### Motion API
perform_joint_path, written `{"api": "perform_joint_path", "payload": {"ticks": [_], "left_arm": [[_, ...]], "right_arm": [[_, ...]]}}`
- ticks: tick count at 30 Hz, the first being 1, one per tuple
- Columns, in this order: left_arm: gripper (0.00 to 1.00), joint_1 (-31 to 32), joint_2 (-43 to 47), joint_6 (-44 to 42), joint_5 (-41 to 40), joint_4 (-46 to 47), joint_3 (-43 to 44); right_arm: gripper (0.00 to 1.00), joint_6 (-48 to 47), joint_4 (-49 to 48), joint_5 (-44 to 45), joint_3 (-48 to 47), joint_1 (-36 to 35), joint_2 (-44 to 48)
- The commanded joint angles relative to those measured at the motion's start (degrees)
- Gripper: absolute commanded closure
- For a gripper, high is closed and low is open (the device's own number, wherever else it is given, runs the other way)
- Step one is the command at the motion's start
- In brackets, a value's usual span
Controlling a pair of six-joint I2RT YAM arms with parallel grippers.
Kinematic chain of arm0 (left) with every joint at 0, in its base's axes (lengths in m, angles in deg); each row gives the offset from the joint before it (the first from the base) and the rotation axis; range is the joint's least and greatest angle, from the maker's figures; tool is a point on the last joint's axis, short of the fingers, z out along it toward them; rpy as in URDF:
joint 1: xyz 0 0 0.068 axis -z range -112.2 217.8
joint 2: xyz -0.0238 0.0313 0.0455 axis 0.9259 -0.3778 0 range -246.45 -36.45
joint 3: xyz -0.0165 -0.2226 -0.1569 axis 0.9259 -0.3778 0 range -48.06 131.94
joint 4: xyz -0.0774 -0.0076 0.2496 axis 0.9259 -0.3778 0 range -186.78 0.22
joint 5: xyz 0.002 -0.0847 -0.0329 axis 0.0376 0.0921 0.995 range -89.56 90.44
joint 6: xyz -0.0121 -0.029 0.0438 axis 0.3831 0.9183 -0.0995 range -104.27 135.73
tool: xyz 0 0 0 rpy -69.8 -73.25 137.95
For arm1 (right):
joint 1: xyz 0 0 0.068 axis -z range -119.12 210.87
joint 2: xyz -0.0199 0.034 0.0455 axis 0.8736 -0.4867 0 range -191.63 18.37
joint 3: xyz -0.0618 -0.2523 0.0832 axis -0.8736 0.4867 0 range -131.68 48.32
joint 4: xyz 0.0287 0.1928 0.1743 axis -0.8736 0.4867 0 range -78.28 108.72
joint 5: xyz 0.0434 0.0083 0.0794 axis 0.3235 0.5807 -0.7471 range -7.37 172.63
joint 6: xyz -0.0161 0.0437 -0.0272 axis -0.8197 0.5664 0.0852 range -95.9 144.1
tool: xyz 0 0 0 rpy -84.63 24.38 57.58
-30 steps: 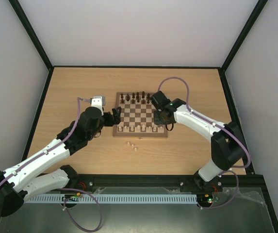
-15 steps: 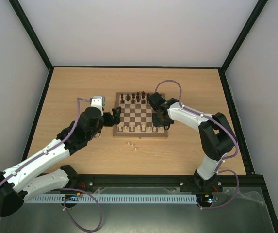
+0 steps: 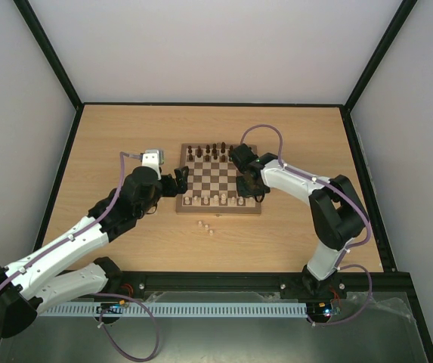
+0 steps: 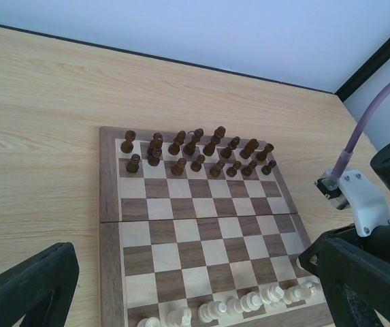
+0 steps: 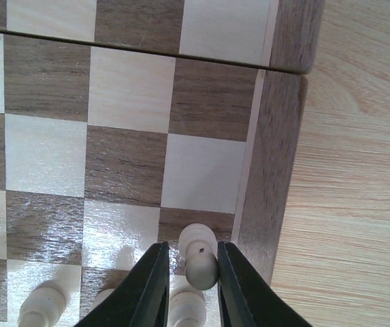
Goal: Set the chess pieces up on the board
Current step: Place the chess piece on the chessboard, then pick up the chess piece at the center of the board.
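The right claw (image 5: 192,248), clamped a second ago, now slackens around the tiny pale cream wooden pawn (image 5: 201,262) standing between its jaws on the checkered wooden board (image 5: 276,170); a gap shows. Placement looks done.

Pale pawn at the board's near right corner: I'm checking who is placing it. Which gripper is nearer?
Right. The right gripper straddles the pale pawn, a finger on each side; the left gripper hangs open off the board's left edge.
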Motion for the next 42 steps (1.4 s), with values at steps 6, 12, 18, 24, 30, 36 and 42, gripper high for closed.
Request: {"api": "perform_joint_path", "payload": {"ticks": [6,12,18,24,30,36,42], "left_arm": [[0.01,-0.2,0.4,-0.3,-0.3,0.4,-0.5],[0.01,-0.3,0.4,-0.4,-0.4,0.4,-0.5],[0.01,-0.3,0.2,-0.5,-0.4,0.6,-0.5],[0.01,-0.3,-0.1,-0.8,0.4,1.0,-0.7],[0.01,-0.3,-1.0,-0.9,1.7,1.7,-0.9],[0.01,-0.3,-3.3,-1.2,0.9,2.2,-0.8],[0.01,-0.4,-3.8,-1.2,1.2,2.6,-0.9]], "right_arm": [[0.75,-0.6,1.4,0.2,-0.8,0.3,1.5],[0.51,-0.1,1.0,1.3,-0.1,0.3,6.1],[0.01,1.6,-3.9,2.9,5.9,0.3,19.8],[0.01,3.9,-12.3,1.3,13.8,0.3,31.3],[0.01,8.8,-15.9,-1.2,17.4,0.3,33.6],[0.01,8.8,-21.2,-7.7,21.1,0.3,35.9],[0.02,8.7,-26.9,-11.0,25.5,0.3,39.7]]}}
